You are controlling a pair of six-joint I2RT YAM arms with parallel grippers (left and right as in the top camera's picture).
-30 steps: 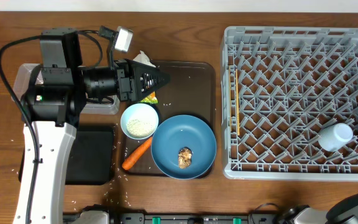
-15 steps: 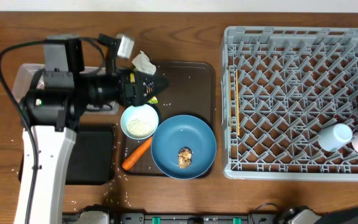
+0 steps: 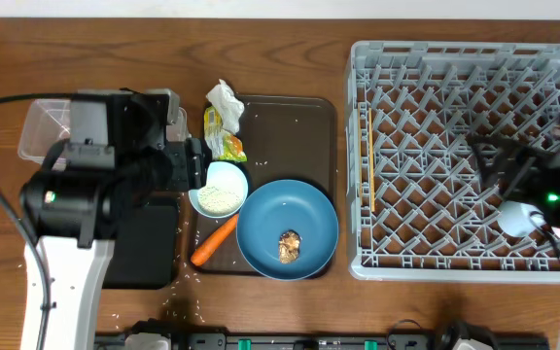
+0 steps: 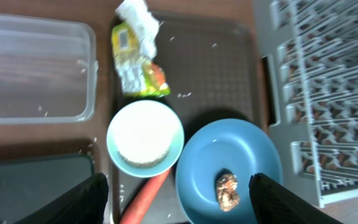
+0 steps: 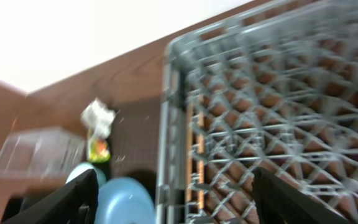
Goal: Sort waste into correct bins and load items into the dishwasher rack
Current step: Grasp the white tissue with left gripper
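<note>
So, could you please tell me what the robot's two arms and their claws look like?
The left arm has a white, rounded lower link topped by boxy black housings, a small green light, and a thin black cable looping beside it. The right arm shows black housings and a green light too. The left claw and the right claw each have two dark, blunt fingers.

Wooden table (image 3: 280,39) bears serving tray (image 3: 295,136), clear box (image 3: 39,126), black tray (image 3: 149,251), rack (image 3: 455,146)

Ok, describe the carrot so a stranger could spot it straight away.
Find the dark-brown tray left of the grey rack. At its lower-left corner in the overhead view, beside the rice bowl and the blue plate, lies the carrot. It is the only long orange thing there.
</note>
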